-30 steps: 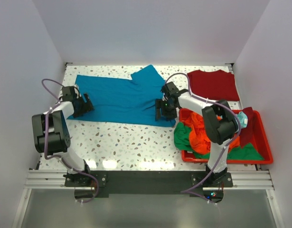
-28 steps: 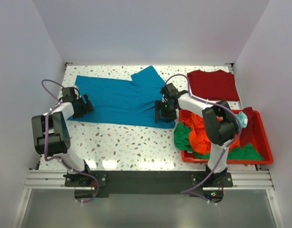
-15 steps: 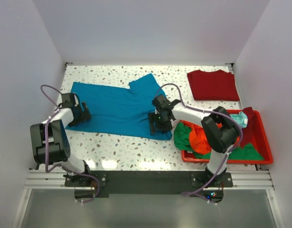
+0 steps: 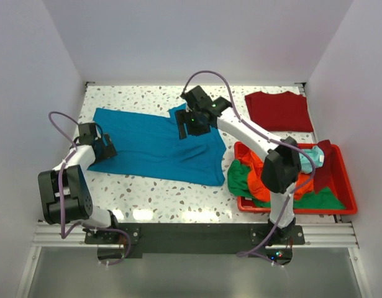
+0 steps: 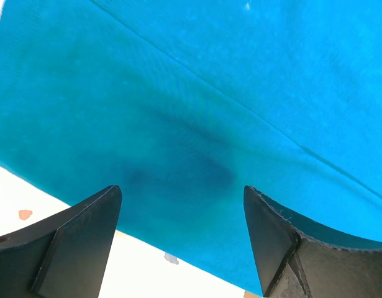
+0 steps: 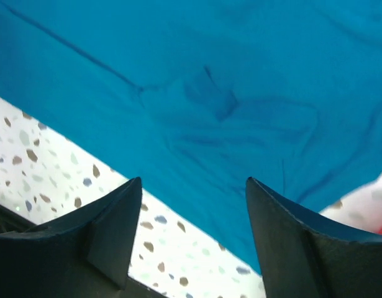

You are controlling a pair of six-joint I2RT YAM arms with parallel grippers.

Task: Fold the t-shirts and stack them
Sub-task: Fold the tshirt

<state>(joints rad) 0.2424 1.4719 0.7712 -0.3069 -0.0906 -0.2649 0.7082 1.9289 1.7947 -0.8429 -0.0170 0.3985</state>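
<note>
Top external: speckled table (image 4: 178, 186), pale walls (image 4: 197, 37); left claw (image 4: 108, 148), right claw (image 4: 191, 128) agape, empty over teal-blue t-shirt (image 4: 147, 146).

My left arm (image 4: 76, 158) is folded low, wrist out to the left; left fingers (image 5: 79, 239) spread wide. My right arm (image 4: 243, 129) reaches far forward and inward; right fingers (image 6: 113, 226) spread wide.

The teal-blue t-shirt (image 4: 153, 146) is lying spread out and lightly wrinkled, reaching from nine o'clock to the table's centre, one sleeve pointing toward twelve. The dark red t-shirt (image 4: 279, 112) is lying folded into a neat rectangle at two o'clock. The orange t-shirt (image 4: 260, 177), green t-shirt (image 4: 239, 180) and pale aqua t-shirt (image 4: 312, 154) are lying crumpled together at four o'clock.
</note>
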